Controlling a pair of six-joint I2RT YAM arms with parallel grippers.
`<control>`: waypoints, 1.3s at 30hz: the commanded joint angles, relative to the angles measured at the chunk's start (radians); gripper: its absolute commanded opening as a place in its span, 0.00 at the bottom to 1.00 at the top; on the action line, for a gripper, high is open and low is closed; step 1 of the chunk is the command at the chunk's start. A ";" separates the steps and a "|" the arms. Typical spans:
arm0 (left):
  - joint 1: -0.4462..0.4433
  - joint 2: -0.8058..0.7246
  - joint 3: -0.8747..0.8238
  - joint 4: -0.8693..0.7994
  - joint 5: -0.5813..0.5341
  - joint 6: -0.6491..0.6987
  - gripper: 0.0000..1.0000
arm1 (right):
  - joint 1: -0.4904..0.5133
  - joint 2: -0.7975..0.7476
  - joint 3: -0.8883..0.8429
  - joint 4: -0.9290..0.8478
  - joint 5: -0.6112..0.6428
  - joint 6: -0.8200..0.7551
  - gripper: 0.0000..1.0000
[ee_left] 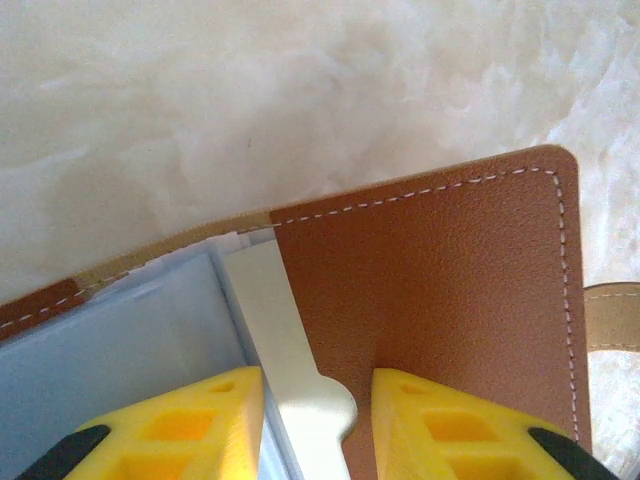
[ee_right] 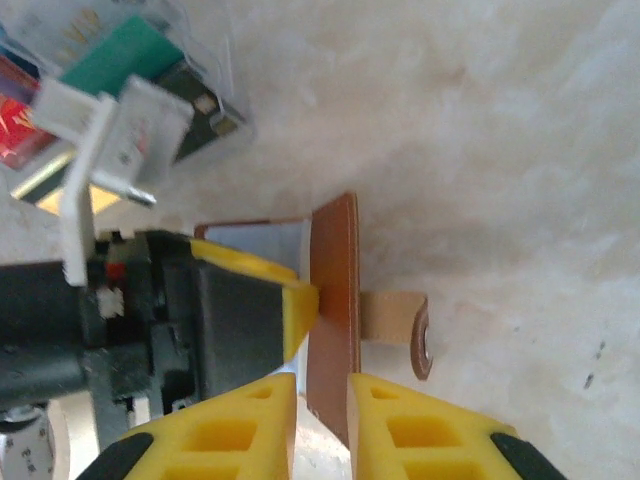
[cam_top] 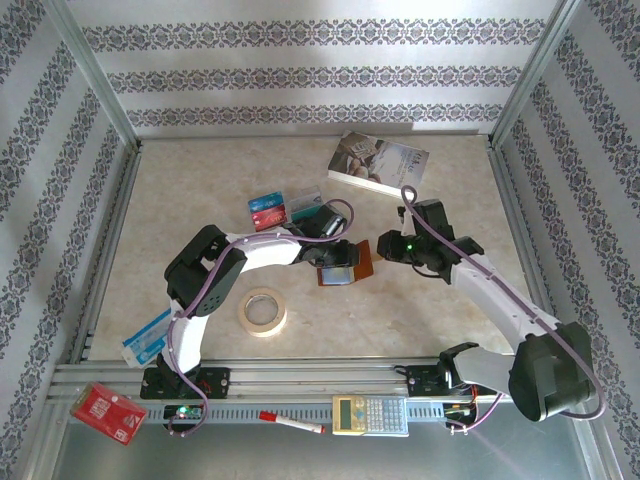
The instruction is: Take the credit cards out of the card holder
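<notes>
Front rail, near edge: red flat packet (cam_top: 108,412) at far left; red pen (cam_top: 290,422); calculator (cam_top: 370,414) just right of the pen

Tabletop (cam_top: 200,180), near part: blue-and-white packet (cam_top: 150,338) beside the left arm's base; roll of masking tape (cam_top: 263,310) lying flat, near the centre

Centre: card holder (cam_top: 350,268) (ee_left: 450,290) (ee_right: 335,290), brown leather with white stitching, open, between the two tools. Its snap tab (ee_right: 395,315) sticks out to one side

Left tool (cam_top: 335,252) (ee_left: 315,400): yellow fingers partly apart, set over the holder's pale inner sleeve and leather cover; one fingertip touches the leather flap in the right wrist view. Whether it grips cannot be told

Right tool (cam_top: 388,248) (ee_right: 322,400): fingers nearly together, held clear of the holder, with nothing between them

Beyond the left tool: credit cards (cam_top: 285,208) (ee_right: 115,55), red, blue, teal and dark, flat on the tabletop, close together, apart from the holder

Far right: pale-covered book (cam_top: 378,162), lying flat near the back wall
</notes>
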 commanded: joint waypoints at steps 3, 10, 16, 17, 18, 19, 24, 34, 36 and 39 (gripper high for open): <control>-0.009 0.061 -0.013 -0.109 -0.044 0.001 0.31 | 0.045 0.085 -0.025 0.050 -0.028 0.067 0.19; -0.009 0.053 -0.012 -0.112 -0.049 0.003 0.29 | 0.071 0.196 -0.022 0.090 -0.024 0.081 0.18; -0.008 0.024 -0.013 -0.103 -0.033 0.003 0.28 | 0.069 0.259 -0.022 0.116 -0.006 0.084 0.16; -0.007 0.012 -0.013 -0.102 -0.032 0.004 0.28 | 0.069 0.270 -0.022 0.117 -0.001 0.084 0.16; -0.007 -0.003 -0.014 -0.101 -0.029 0.006 0.28 | 0.069 0.281 -0.022 0.117 0.006 0.084 0.16; -0.007 -0.024 -0.019 -0.093 -0.027 0.007 0.28 | 0.069 0.292 -0.023 0.119 0.014 0.082 0.16; 0.002 -0.133 -0.064 -0.081 -0.053 -0.008 0.29 | 0.071 0.357 -0.029 0.133 0.004 0.077 0.17; 0.045 -0.314 -0.223 -0.111 -0.127 -0.051 0.32 | 0.139 0.404 -0.030 0.138 -0.052 0.100 0.19; 0.047 -0.343 -0.246 -0.124 -0.146 -0.057 0.32 | 0.166 0.400 -0.034 0.135 -0.052 0.118 0.19; 0.050 -0.363 -0.269 -0.147 -0.172 -0.062 0.32 | 0.189 0.393 -0.041 0.136 -0.036 0.145 0.19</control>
